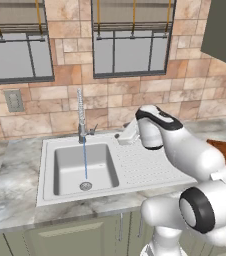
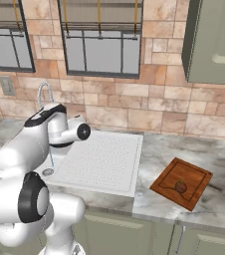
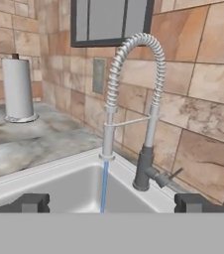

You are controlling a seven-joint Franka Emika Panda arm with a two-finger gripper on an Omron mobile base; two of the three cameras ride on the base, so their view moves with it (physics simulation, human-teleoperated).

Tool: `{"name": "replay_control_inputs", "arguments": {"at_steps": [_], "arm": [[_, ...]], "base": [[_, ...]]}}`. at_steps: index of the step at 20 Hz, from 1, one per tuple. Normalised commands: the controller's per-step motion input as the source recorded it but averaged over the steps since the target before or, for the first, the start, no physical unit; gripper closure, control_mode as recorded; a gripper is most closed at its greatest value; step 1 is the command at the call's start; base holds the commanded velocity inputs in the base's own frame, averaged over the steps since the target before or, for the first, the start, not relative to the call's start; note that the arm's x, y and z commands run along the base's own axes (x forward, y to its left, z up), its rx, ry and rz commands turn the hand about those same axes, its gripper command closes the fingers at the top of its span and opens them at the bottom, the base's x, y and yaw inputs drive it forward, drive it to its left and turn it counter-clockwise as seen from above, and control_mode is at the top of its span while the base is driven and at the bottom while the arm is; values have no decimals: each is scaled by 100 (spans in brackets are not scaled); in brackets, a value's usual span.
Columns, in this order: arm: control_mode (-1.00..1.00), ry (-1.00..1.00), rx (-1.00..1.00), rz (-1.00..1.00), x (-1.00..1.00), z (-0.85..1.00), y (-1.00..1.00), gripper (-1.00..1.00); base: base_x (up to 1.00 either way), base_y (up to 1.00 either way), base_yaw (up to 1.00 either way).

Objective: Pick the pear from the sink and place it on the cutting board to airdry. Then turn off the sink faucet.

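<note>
The pear point(image 2: 180, 187) rests on the reddish-brown cutting board point(image 2: 194, 175), which lies on the counter right of the sink point(image 1: 47, 170). Behind the basin rises the chrome sink faucet point(image 1: 81, 115) with its coiled neck. A thin blue stream of water point(image 1: 85, 160) runs from it toward the drain point(image 1: 85, 186). My gripper point(image 1: 121, 136) hovers over the sink's back rim, just right of the faucet and facing it. In the hand view the faucet point(image 3: 134, 74) stands close ahead with its small side lever point(image 3: 171, 176) at lower right. The gripper point(image 3: 112, 203) is open with nothing between its fingertips.
A ribbed drainboard point(image 1: 140, 162) lies between basin and cutting board. A paper towel roll point(image 3: 19, 89) stands on the counter left of the sink. A wall outlet point(image 1: 14, 100) and windows sit behind. An upper cabinet point(image 2: 214, 40) hangs at the right.
</note>
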Motion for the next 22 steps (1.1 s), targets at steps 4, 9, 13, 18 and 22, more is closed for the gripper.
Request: {"name": "replay_control_inputs", "arguments": {"at_steps": [4, 9, 13, 18, 22], "arm": [[-100, 0, 0, 0, 13, 0, 4, -100], [-100, 0, 0, 0, 11, -3, 4, -100], [-100, 0, 0, 0, 11, -7, 7, -100], [-100, 0, 0, 0, 13, -7, 13, -100], [-100, 0, 0, 0, 14, -14, 11, -100]], "base": [[0, 0, 0], [0, 0, 0], [0, 0, 0], [0, 0, 0], [0, 0, 0]]}}
